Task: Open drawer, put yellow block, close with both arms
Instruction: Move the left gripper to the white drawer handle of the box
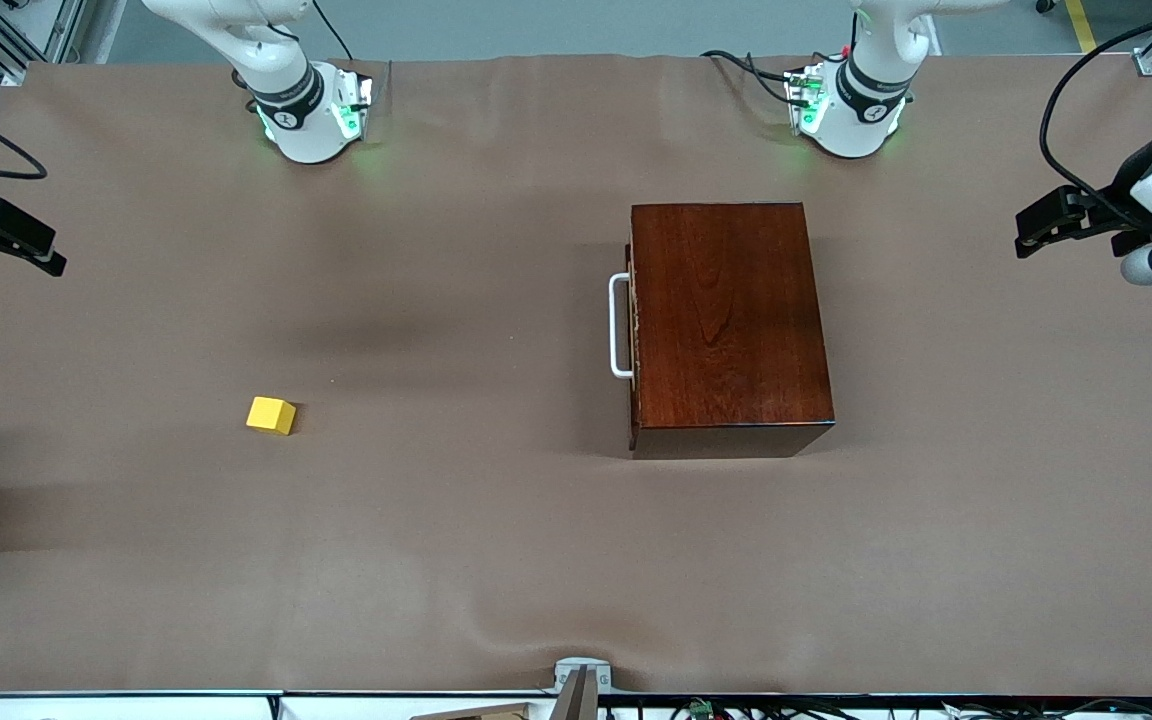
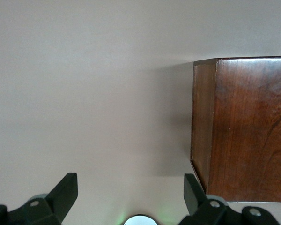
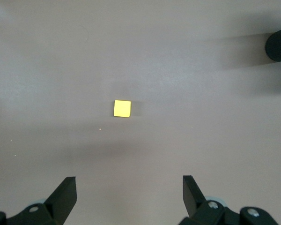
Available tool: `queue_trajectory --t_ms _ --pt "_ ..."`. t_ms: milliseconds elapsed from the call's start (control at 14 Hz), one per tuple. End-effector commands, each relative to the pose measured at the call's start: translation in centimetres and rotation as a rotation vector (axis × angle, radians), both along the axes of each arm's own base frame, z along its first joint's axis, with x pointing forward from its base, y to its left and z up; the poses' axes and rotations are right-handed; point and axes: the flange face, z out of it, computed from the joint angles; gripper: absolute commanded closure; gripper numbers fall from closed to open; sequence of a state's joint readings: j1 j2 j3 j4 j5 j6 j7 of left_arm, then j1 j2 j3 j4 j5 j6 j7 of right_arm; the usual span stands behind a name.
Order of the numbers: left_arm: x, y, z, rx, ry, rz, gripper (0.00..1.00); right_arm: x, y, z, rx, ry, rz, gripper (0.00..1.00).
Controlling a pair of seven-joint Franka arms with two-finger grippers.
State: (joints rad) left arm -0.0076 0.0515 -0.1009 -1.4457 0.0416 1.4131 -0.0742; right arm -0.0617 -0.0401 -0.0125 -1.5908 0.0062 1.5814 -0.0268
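The drawer (image 1: 633, 325) sits fully shut in the glossy reddish-brown wooden box (image 1: 726, 320) — only its white U-shaped handle (image 1: 619, 326) projects, facing the right arm's end of the table. The yellow block (image 1: 271, 415), a small bright cube, rests flat on the table well apart from the box — slightly nearer the front camera.

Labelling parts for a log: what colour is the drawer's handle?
White; the handle shows best in the front view, against the dark box.

drawer (image 1: 632, 325) interior hidden – shut, arms cropped
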Motion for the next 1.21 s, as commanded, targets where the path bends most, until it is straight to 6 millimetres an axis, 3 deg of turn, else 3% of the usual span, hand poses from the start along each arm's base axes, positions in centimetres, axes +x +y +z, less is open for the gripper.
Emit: queue_trajectory --t_ms 0,429,857,1000,1143 --pt "-0.2 -0.2 0.4 -0.016 0.004 -0.029 0.00 -0.1 0.1 0.3 -0.007 -0.007 0.011 0.00" --pt "0.8 -1.5 0.9 -0.066 -0.009 -0.012 0.00 0.0 0.3 0.4 -0.007 -0.009 0.014 0.00" --pt "1.9 -4.0 -0.4 -0.202 0.029 0.182 0.00 0.0 0.3 0.3 -0.006 -0.007 0.014 0.00" --pt "2.6 -9.3 -0.8 -0.216 0.028 0.218 0.00 0.1 0.3 0.2 -0.004 -0.006 0.014 0.00" --pt "3.1 -15.4 -2.6 -0.207 0.054 0.256 0.00 0.1 0.3 0.2 -0.004 -0.007 0.014 0.00"
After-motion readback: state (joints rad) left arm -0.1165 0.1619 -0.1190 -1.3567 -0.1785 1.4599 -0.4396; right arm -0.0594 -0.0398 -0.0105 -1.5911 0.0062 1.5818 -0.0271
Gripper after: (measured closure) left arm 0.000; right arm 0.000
